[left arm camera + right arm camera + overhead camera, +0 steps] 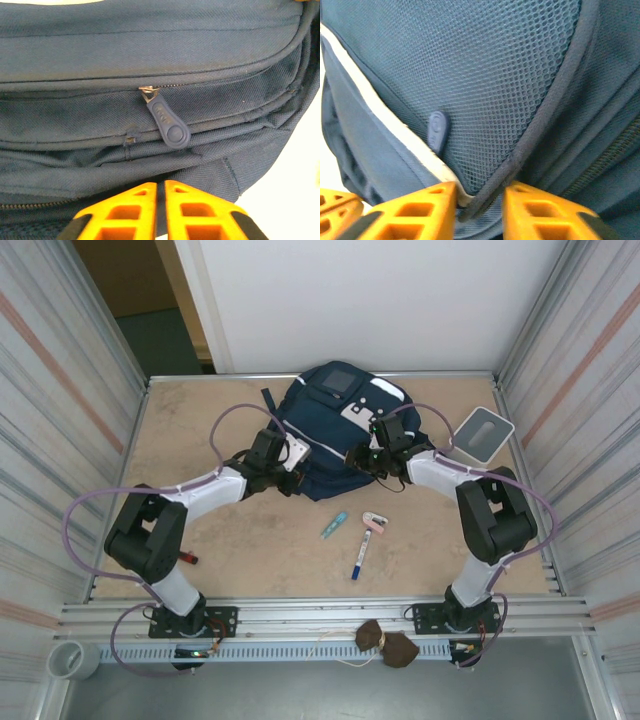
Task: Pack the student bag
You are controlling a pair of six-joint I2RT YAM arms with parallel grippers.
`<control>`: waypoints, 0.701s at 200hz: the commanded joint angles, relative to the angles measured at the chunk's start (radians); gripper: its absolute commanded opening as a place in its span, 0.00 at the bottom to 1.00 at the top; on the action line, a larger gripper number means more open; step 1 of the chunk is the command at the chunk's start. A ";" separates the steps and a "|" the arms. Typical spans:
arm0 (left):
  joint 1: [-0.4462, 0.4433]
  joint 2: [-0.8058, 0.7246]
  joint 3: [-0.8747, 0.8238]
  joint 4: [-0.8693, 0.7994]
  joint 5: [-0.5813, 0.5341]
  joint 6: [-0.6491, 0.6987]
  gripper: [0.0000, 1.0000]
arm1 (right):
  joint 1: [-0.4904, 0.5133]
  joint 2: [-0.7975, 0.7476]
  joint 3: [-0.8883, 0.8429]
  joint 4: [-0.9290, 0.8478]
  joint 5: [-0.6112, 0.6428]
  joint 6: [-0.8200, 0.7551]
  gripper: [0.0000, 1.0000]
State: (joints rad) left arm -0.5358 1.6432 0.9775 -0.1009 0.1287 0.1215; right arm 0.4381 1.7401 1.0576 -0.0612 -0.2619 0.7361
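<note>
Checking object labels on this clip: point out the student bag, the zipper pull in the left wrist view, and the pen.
student bag (pixel 318 425), top external view, navy front panel.
zipper pull (pixel 167 125), left wrist view, middle of the tab.
pen (pixel 360 555), top external view, mid-barrel.

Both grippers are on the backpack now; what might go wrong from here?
The left gripper is shut short of the dark blue rubber zip pull, so it may miss it. The right gripper is closing on just the thin piping of the navy-blue fabric backpack; that could slip and let the bag slide.
</note>
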 commanded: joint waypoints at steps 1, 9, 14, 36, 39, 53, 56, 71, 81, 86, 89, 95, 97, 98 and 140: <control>0.007 -0.071 -0.012 0.003 -0.009 -0.056 0.19 | -0.002 0.015 0.030 0.021 -0.023 0.006 0.16; 0.007 -0.088 -0.023 0.019 0.010 -0.070 0.21 | -0.003 0.014 0.030 0.021 -0.026 0.005 0.12; 0.007 -0.098 -0.026 0.027 0.021 -0.076 0.24 | -0.003 0.012 0.030 0.021 -0.029 0.003 0.10; -0.009 -0.106 -0.010 0.035 0.038 -0.084 0.33 | -0.005 -0.001 0.029 0.021 -0.037 0.001 0.04; -0.015 -0.102 -0.004 0.031 0.033 -0.082 0.34 | -0.004 -0.002 0.028 0.021 -0.036 0.002 0.03; -0.036 -0.075 0.033 -0.002 -0.004 -0.060 0.39 | -0.005 -0.011 0.029 0.022 -0.043 0.003 0.01; -0.042 -0.067 0.043 -0.010 -0.013 -0.055 0.40 | -0.007 -0.014 0.028 0.023 -0.046 0.002 0.00; -0.060 -0.021 0.087 -0.049 -0.056 -0.038 0.44 | -0.012 -0.023 0.028 0.033 -0.067 0.013 0.00; -0.065 0.009 0.118 -0.077 -0.076 -0.036 0.46 | -0.016 -0.032 0.027 0.045 -0.086 0.026 0.00; -0.065 0.021 0.133 -0.089 -0.086 -0.038 0.46 | -0.019 -0.037 0.027 0.052 -0.099 0.034 0.00; -0.065 0.029 0.138 -0.095 -0.091 -0.040 0.47 | -0.020 -0.041 0.026 0.055 -0.104 0.038 0.00; -0.066 0.045 0.154 -0.105 -0.101 -0.044 0.48 | -0.022 -0.044 0.024 0.062 -0.114 0.047 0.00; -0.066 0.049 0.158 -0.108 -0.103 -0.045 0.48 | -0.024 -0.047 0.024 0.064 -0.116 0.050 0.00; -0.066 0.051 0.160 -0.109 -0.104 -0.045 0.48 | -0.024 -0.048 0.024 0.065 -0.118 0.051 0.00; -0.067 0.139 0.233 -0.168 -0.135 -0.054 0.52 | -0.027 -0.071 0.027 0.074 -0.139 0.066 0.00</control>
State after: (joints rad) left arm -0.6033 1.7432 1.1603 -0.1955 0.0345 0.0666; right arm 0.4110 1.7180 1.0603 -0.0429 -0.3569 0.7822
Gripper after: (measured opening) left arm 0.514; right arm 0.063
